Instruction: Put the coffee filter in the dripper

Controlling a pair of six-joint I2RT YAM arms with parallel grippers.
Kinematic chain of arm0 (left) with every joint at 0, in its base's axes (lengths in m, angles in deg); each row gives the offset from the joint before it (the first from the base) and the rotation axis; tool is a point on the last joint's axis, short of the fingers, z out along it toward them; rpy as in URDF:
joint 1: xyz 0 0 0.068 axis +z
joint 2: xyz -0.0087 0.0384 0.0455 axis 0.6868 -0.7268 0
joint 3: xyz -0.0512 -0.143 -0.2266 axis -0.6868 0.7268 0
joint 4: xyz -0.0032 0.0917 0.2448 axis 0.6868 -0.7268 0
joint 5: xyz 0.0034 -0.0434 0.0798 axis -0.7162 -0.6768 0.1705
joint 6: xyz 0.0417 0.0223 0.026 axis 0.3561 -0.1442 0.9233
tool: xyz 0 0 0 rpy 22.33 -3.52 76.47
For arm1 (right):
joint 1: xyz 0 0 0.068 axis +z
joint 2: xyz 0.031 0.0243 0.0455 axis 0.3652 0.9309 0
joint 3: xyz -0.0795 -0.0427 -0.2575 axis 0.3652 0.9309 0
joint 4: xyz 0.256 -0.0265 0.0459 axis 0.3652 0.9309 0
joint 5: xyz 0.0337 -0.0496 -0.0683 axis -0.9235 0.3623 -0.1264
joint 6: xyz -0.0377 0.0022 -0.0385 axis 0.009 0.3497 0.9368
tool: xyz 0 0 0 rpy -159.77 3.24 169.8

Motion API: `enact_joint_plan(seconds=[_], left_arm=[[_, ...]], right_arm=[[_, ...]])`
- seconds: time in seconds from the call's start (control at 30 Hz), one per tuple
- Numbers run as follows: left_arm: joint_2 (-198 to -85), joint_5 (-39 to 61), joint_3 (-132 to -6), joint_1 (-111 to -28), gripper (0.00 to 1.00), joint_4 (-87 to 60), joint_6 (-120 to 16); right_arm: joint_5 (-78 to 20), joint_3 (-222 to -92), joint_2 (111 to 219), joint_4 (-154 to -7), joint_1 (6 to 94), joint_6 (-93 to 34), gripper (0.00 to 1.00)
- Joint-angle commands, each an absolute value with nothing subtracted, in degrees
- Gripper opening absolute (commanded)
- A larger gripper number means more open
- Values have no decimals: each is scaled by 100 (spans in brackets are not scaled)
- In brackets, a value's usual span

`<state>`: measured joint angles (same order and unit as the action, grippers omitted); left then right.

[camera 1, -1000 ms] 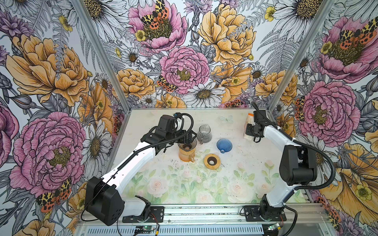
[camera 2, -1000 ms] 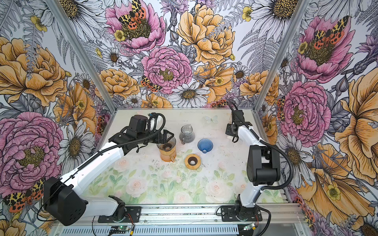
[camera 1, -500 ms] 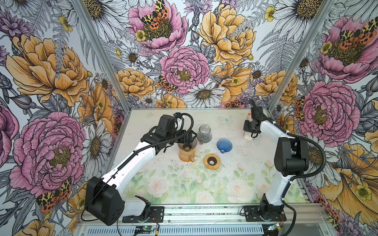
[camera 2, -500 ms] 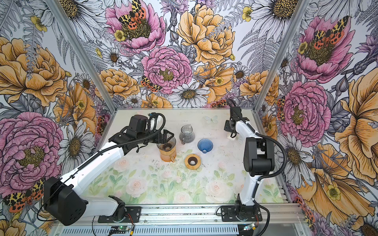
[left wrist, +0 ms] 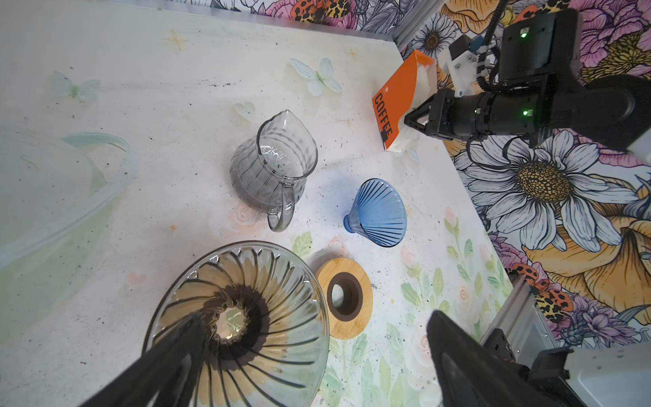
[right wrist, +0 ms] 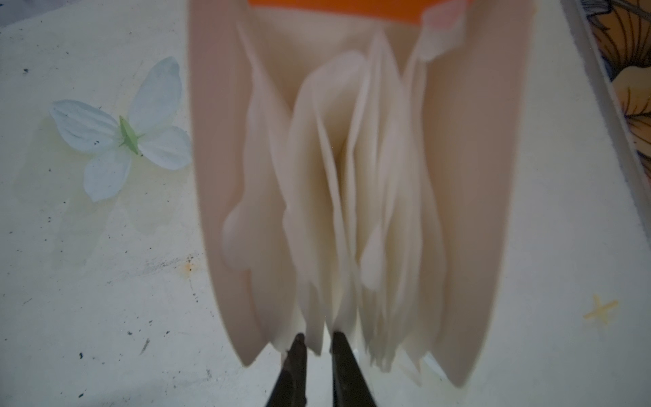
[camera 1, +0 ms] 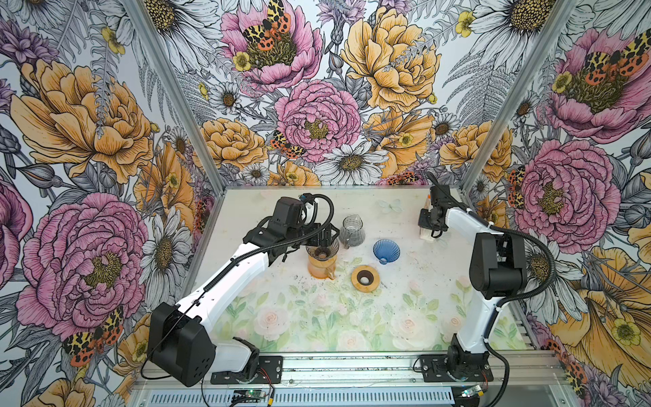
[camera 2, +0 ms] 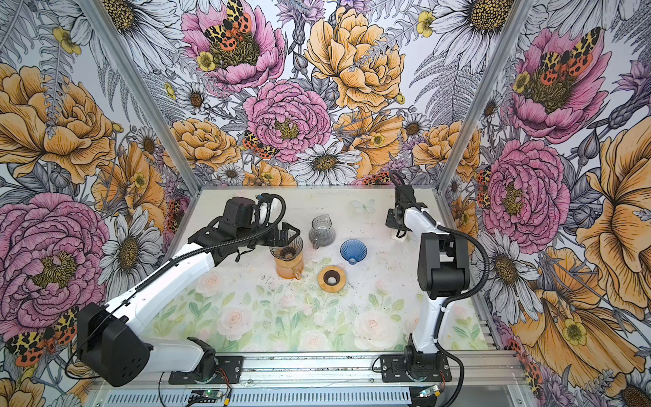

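Coffee filter (right wrist: 318,218): in stack inside orange box (left wrist: 396,100), back right of table (camera 1: 415,282); not out yet.
My right gripper (right wrist: 318,341): jaws nearly together, one filter edge between; can't tell if pinch firm.
Step, I judge: picking filter.
Next: finish pinch, draw single sheet out, carry to glass dripper (camera 1: 321,251) on amber jug (camera 1: 318,272).
Left gripper (camera 1: 327,236): jaws spread wide at dripper, holding nothing; I'd steady it.
Blue dripper (camera 1: 386,251): spare, nearby.

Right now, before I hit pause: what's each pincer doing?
Left pincer: open, over the clear ribbed glass dripper.
Right pincer: nearly shut, pinching a white paper coffee filter in the orange box.
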<state>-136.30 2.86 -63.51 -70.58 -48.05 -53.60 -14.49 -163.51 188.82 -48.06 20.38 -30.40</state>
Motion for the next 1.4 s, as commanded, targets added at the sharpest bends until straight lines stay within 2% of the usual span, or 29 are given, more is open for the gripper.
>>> enact_joint_plan(seconds=[0.0,0.27,0.87,1.1,1.37], left_arm=[[-13640,233,-6484,-7080,99,-4845,-5386],[-13709,208,-6518,-7095,99,-4848,-5404],[-13788,162,-6521,-7140,99,-4837,-5391],[-13867,136,-6544,-7148,99,-4836,-5389],[-13925,130,-6574,-7171,99,-4842,-5389]], right_arm=[[-1357,-16550,18972,-4817,2006,-3042,13],[-1296,-16448,18836,-4817,2010,-3064,0],[-1357,-15744,18165,-4665,2023,-3192,0],[-1459,-15822,18167,-4667,2019,-3147,23],[-1695,-15766,17716,-4641,2019,-3172,28]])
